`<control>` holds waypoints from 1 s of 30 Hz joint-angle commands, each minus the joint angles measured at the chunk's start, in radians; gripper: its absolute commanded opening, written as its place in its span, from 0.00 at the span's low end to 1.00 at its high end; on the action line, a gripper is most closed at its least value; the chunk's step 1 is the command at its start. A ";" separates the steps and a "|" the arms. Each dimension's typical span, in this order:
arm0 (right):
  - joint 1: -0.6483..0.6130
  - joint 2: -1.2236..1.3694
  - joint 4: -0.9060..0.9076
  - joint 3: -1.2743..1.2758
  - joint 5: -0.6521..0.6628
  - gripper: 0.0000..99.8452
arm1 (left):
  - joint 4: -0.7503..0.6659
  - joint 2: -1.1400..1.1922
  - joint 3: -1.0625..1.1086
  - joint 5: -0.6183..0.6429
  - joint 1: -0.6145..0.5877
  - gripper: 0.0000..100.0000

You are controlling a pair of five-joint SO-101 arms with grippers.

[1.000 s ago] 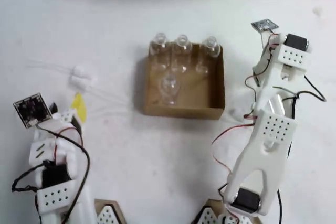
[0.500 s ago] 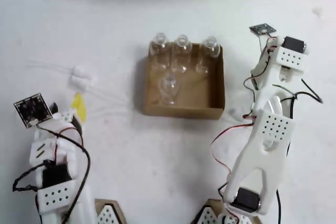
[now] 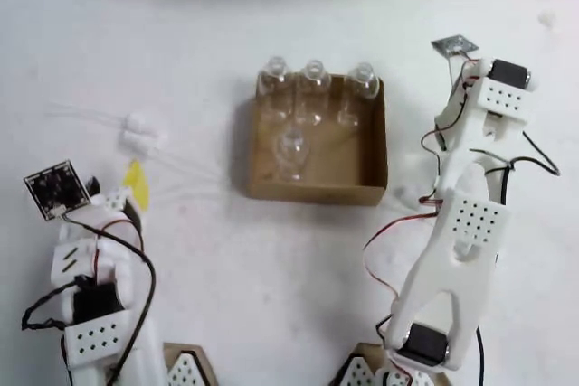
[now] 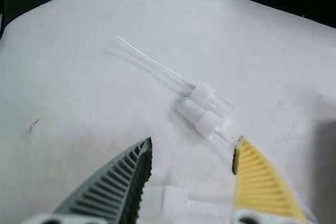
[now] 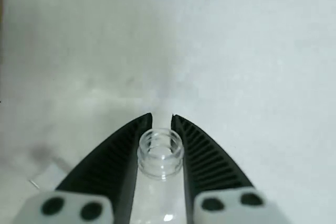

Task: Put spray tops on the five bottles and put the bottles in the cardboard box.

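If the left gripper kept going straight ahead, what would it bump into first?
Probably the spray tops lying just ahead of the open left gripper, though its height above the table is hard to judge.

Bottles (image 3: pixel 313 88) block the far half of the box (image 3: pixel 317 192).

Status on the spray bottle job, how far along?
Done: four bottles sit in the cardboard box, no tops seen on them. In hand: right gripper shut on the fifth bottle, uncapped. To do: spray tops lie on the table near the open left gripper.
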 commanded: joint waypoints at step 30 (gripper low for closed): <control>-0.108 -0.866 0.030 0.236 -0.270 0.02 | -0.026 -0.019 -0.012 -0.011 0.007 0.24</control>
